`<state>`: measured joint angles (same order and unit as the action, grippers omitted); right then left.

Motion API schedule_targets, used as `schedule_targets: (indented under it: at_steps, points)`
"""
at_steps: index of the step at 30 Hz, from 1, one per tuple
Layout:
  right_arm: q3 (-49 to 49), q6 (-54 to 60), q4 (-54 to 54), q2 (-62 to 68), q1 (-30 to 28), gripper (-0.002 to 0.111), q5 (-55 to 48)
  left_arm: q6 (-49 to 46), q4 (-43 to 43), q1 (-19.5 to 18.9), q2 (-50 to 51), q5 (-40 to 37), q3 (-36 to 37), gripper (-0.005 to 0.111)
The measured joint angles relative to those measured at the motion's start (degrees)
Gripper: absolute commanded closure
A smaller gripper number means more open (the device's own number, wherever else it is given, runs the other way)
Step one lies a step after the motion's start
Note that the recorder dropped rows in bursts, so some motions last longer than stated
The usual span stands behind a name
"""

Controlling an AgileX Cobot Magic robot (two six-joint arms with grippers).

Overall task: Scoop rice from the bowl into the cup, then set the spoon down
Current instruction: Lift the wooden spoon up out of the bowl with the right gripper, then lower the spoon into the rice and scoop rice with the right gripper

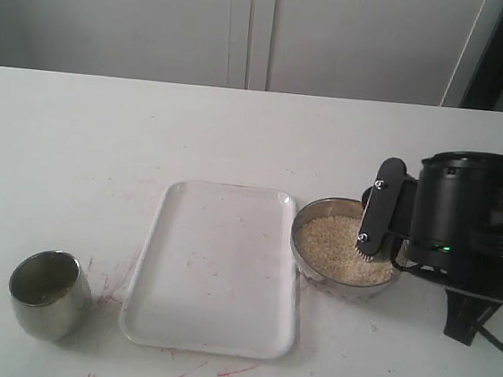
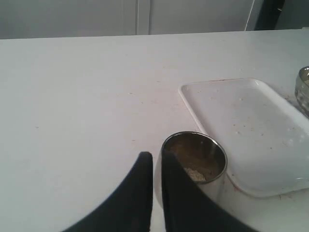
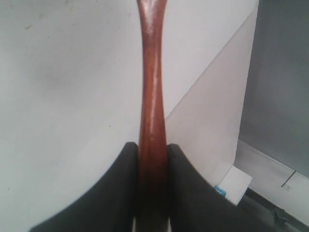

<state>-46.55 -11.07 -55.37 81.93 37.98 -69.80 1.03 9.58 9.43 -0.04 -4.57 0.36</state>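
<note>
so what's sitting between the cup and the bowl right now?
The white tray lies flat on the table between the cup and the bowl. The exterior view shows it most clearly.

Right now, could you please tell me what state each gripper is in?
Left gripper: partly open, holding nothing.
Right gripper: closed on the spoon handle.
</note>
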Motion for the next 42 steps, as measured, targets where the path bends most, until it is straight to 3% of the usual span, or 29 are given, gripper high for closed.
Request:
schedule_targets:
  at_steps: [10,42]
  points:
    - [0.23,-9.4,-3.23,11.74,0.22,0.108,0.24,0.0,0.0,0.0,0.0,0.0,0.0,0.092]
    - [0.23,-12.88,-7.56,18.11,0.22,0.108,3.75,0.0,0.0,0.0,0.0,0.0,0.0,0.092]
